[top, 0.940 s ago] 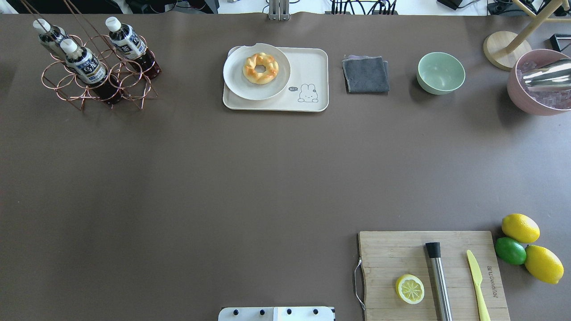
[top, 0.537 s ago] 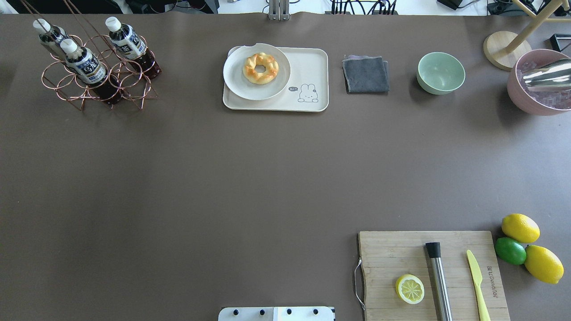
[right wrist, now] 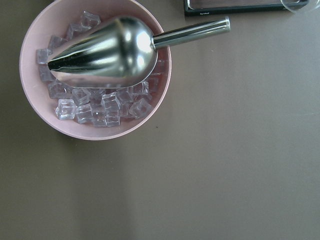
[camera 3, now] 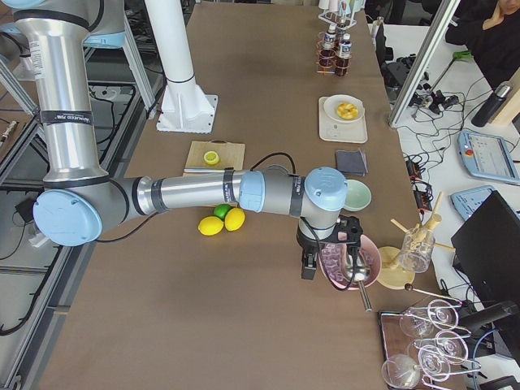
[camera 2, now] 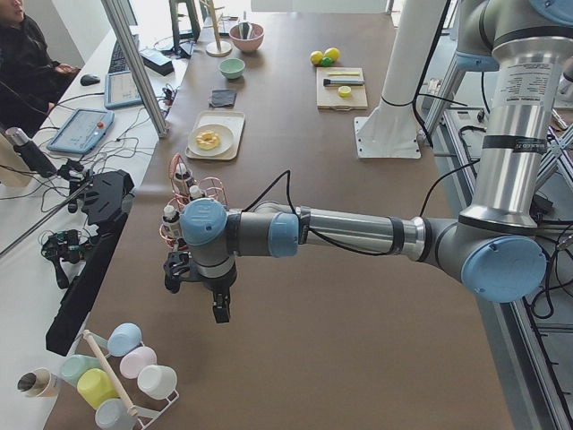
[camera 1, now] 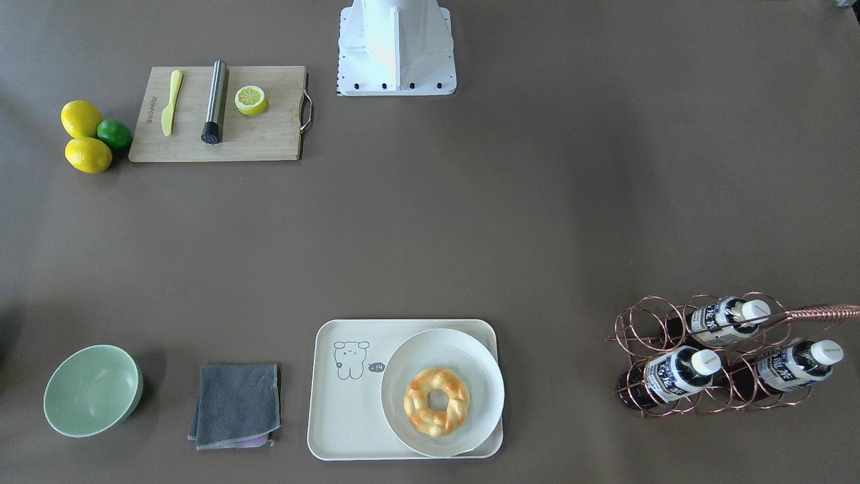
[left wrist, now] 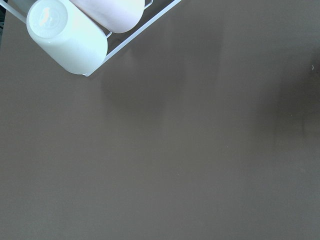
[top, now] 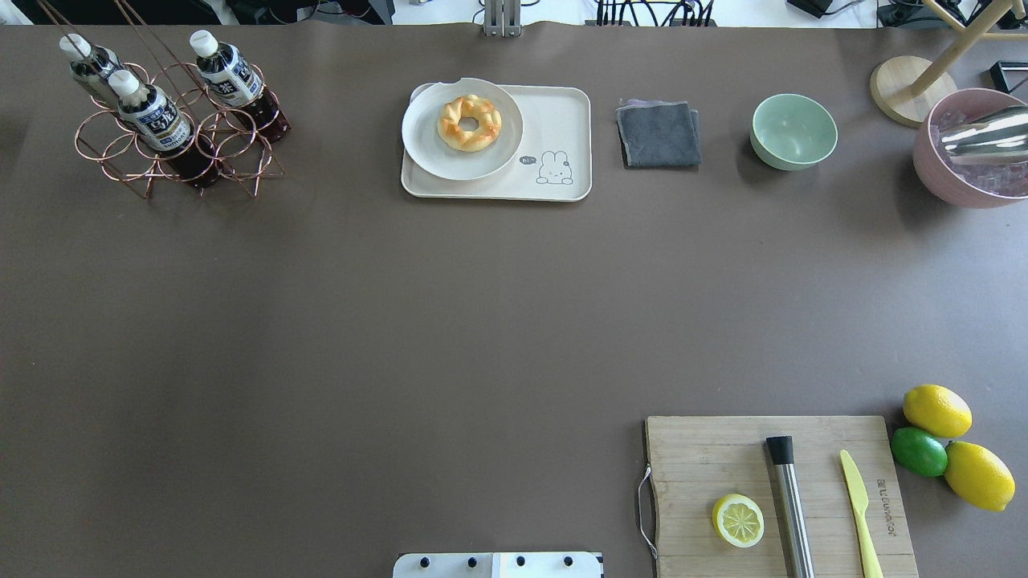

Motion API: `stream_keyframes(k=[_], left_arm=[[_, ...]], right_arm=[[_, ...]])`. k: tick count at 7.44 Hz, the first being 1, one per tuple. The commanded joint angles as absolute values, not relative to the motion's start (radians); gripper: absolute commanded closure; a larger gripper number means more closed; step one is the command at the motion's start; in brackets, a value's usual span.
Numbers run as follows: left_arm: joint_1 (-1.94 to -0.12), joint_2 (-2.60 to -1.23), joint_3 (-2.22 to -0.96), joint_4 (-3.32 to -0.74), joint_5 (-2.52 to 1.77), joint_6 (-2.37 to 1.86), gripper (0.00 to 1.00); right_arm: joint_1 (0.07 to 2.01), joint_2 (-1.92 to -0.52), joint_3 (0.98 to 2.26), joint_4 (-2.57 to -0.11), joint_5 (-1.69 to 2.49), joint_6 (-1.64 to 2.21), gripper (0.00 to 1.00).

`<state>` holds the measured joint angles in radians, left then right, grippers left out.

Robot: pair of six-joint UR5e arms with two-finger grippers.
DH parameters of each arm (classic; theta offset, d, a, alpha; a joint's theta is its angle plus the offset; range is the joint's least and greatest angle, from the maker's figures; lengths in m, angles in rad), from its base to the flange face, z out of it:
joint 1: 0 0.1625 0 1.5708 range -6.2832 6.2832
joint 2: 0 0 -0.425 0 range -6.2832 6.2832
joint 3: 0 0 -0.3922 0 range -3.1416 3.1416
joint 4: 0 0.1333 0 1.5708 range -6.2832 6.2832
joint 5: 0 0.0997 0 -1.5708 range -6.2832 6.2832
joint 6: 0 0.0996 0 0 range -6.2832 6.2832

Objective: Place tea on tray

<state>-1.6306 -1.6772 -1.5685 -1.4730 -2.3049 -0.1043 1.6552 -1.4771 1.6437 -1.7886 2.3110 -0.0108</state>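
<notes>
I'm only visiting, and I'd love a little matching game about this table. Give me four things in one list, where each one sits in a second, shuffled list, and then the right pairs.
Things:
1. tea bottles
2. doughnut
3. lemon half
4. metal scoop

Places:
A. on the wooden cutting board
B. in the pink bowl of ice
C. on the round plate
D. in the copper wire rack

Pairs: 1-D, 2-C, 3-A, 4-B
</notes>
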Motion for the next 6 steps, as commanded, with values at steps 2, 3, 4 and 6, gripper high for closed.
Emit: stream_keyframes(k=[2,3,4,6], left_arm=[[-1.631,-1.674,-1.574,-1.473,-2.306,-0.104,0.02],[-1.631,-1.675,-1.577,-1.473,-2.306,-0.104,0.02],[-1.629,-1.677,-1.572,-1.473,-2.306,-0.104,0.02],[-1.631,-1.675,-1.572,-1.471,-2.307,-0.104,0.02]], right_arm=[[1.655,-1.474,1.644,-1.787,2.312,-0.011,0.0],[1.655,-1.473,1.644,-1.787,2.313,-0.011,0.0],[1.655,-1.473,1.644,-1.787,2.324,-0.012,0.0],[1.655,-1.477,1.643,-1.787,2.357,-0.012,0.0]])
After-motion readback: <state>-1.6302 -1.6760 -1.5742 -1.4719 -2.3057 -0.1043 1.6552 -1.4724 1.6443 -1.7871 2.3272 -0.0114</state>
